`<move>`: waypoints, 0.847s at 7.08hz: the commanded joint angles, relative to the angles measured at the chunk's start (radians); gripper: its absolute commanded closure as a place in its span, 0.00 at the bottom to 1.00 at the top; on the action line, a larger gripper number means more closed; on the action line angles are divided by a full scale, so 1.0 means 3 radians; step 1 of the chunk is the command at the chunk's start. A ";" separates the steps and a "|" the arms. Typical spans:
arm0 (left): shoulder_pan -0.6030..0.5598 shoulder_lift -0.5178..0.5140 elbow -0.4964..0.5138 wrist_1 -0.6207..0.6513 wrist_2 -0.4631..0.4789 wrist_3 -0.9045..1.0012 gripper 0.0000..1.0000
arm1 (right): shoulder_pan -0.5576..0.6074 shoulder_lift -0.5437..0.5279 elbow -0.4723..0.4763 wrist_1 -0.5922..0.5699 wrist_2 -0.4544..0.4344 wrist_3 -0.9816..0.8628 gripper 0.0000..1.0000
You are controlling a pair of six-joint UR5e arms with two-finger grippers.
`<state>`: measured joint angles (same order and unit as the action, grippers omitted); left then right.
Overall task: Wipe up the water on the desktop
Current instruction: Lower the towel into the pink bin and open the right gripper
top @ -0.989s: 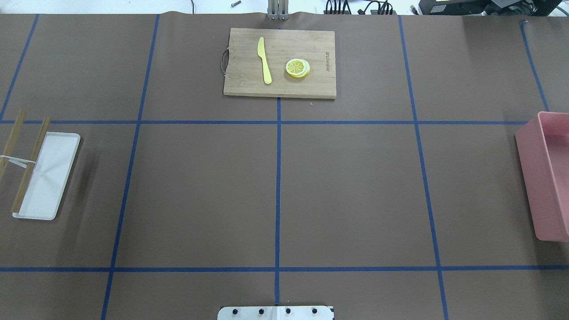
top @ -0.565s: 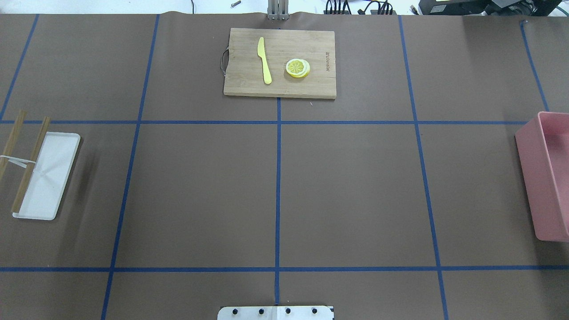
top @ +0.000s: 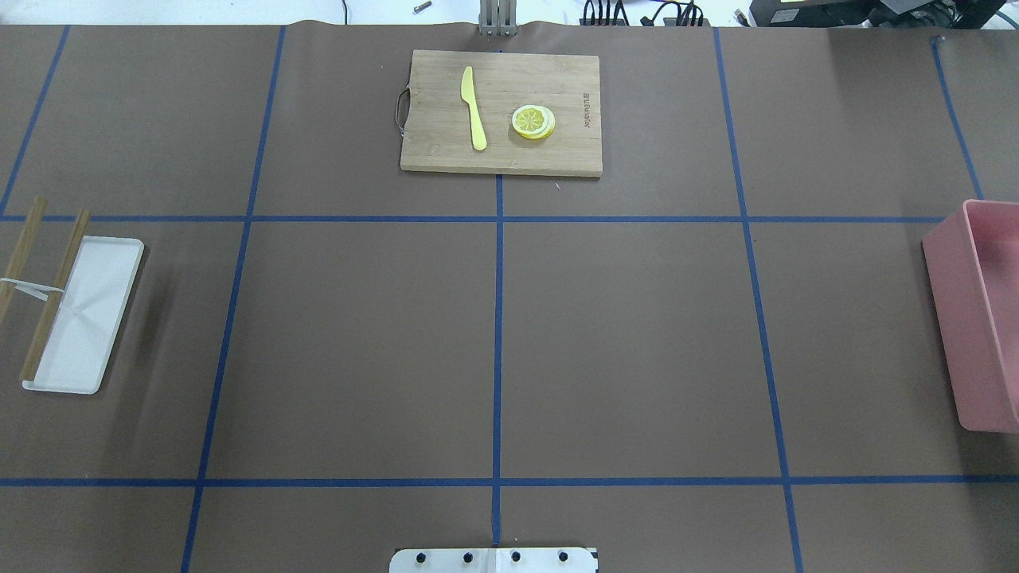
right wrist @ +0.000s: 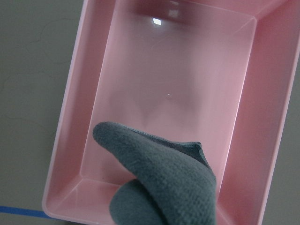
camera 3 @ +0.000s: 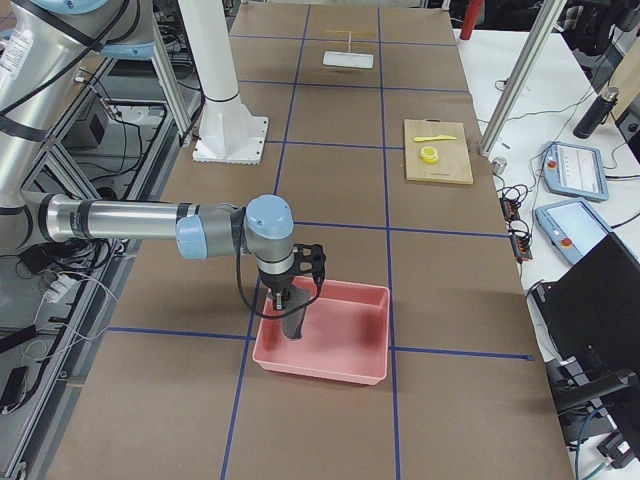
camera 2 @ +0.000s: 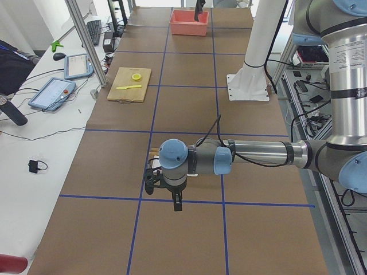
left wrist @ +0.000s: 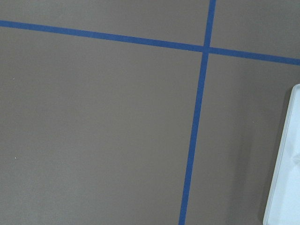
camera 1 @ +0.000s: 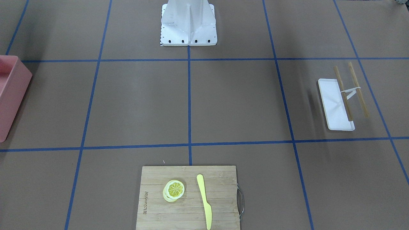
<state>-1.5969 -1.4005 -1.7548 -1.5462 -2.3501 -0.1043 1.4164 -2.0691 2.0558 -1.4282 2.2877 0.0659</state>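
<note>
Right claw (camera 3: 290,298) hangs over the pink rectangular plastic tub (right wrist: 77,93) at the right end of the bench. A grey-blue fleecy cloth (right wrist: 164,187) dangles beneath it, above the tub floor and, as far as we can see, clear of it. The jaws are clamped on the cloth.

Left claw (camera 2: 176,203) hovers over the bench beside the flat white rectangular tray (top: 95,302). We cannot tell its jaw state.

The flat matte brown bench with blue tape lines (top: 358,342) shows in every view. We find no wet patch or sheen on it, so we cannot place the spill.

Handling, our judgement: the cloth looks light, soft and limp, so it will drape and fold. It is best held by the bunched top, so that a broad flap trails flat. The bench is rigid, not something to grip. Its covering looks papery and may rumple or tear when wet, so light, flat strokes suit it.
</note>
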 commanded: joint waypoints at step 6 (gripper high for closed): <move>0.0000 0.0005 0.0020 0.0005 0.0005 0.0000 0.02 | -0.0038 0.0050 -0.0164 0.0010 -0.0099 -0.0414 0.00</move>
<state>-1.5969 -1.4001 -1.7500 -1.5447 -2.3487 -0.1043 1.4035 -2.0594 2.0261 -1.4270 2.2610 -0.0530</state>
